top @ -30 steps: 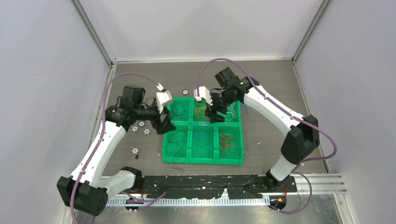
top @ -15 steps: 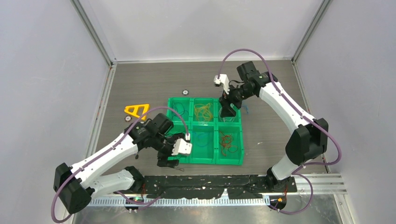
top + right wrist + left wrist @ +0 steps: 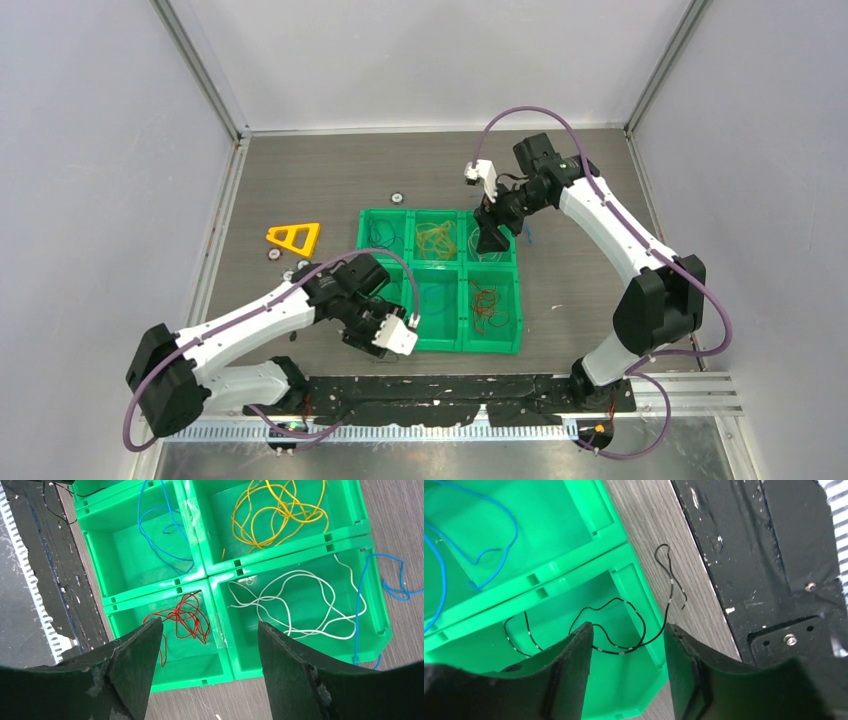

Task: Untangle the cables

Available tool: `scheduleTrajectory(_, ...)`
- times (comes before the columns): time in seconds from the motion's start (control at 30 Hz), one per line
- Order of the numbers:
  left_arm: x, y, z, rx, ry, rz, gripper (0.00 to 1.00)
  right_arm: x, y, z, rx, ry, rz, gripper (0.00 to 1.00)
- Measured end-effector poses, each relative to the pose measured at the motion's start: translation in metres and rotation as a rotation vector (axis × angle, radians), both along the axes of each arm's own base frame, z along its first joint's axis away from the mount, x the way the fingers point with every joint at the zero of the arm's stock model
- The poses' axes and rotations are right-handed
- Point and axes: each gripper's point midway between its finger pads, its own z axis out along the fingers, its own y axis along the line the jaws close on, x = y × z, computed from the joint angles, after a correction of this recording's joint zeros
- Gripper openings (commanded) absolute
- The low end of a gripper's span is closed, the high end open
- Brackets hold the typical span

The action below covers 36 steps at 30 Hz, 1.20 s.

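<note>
Nearly there: your cables (image 3: 272,517) sit colour-sorted in the green bin (image 3: 215,572), but the black cable (image 3: 672,582) spills onto the counter (image 3: 649,525) (a blue cable (image 3: 385,556) too); left end effector (image 3: 628,626) and right end effector (image 3: 210,624) both released, empty

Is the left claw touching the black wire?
Cannot tell. In the left wrist view the black wire runs between the fingers of the open left gripper and slips behind their edges; its height above is unclear.
</note>
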Motion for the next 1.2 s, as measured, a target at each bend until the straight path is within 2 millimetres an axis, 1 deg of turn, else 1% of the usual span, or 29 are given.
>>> scheduleTrajectory(0.13,0.000,0.006,-0.009,0.038,-0.007,-0.028,0.30,0.003,-0.004,0.000,0.000,0.003,-0.018,0.74)
scheduleTrajectory(0.2,0.000,0.009,-0.011,0.051,-0.011,-0.034,0.20,0.004,-0.006,0.000,0.001,0.006,-0.026,0.73)
scheduleTrajectory(0.27,0.000,0.011,-0.012,0.059,-0.016,-0.040,0.08,0.004,-0.007,0.000,0.003,0.010,-0.033,0.73)
scheduleTrajectory(0.33,0.001,0.013,-0.012,0.069,-0.020,-0.039,0.00,0.005,-0.007,0.000,0.004,0.012,-0.036,0.73)
scheduleTrajectory(0.43,0.004,0.019,-0.013,0.085,-0.020,-0.025,0.00,0.005,-0.008,0.000,0.004,0.014,-0.042,0.73)
scheduleTrajectory(0.5,0.011,0.024,-0.011,0.101,-0.022,0.006,0.00,0.006,-0.009,0.001,0.004,0.013,-0.045,0.73)
scheduleTrajectory(0.6,0.030,0.028,-0.003,0.117,-0.033,0.056,0.00,0.007,-0.010,0.001,0.005,0.012,-0.049,0.73)
scheduleTrajectory(0.73,0.061,0.027,0.014,0.106,-0.078,0.109,0.00,0.009,-0.011,0.005,0.009,0.007,-0.055,0.73)
scheduleTrajectory(0.8,0.071,0.028,0.018,0.112,-0.099,0.126,0.00,0.010,-0.010,0.007,0.015,0.002,-0.057,0.73)
scheduleTrajectory(1.07,0.090,0.032,0.007,0.175,-0.134,0.153,0.00,0.012,-0.012,0.008,0.019,0.007,-0.070,0.73)
scheduleTrajectory(1.1,0.090,0.032,0.006,0.177,-0.134,0.153,0.05,0.012,-0.012,0.008,0.019,0.009,-0.072,0.73)
scheduleTrajectory(1.17,0.087,0.032,0.006,0.175,-0.116,0.147,0.24,0.013,-0.013,0.008,0.018,0.012,-0.076,0.74)
scheduleTrajectory(1.2,0.084,0.031,0.006,0.174,-0.104,0.141,0.32,0.013,-0.013,0.007,0.018,0.014,-0.080,0.75)
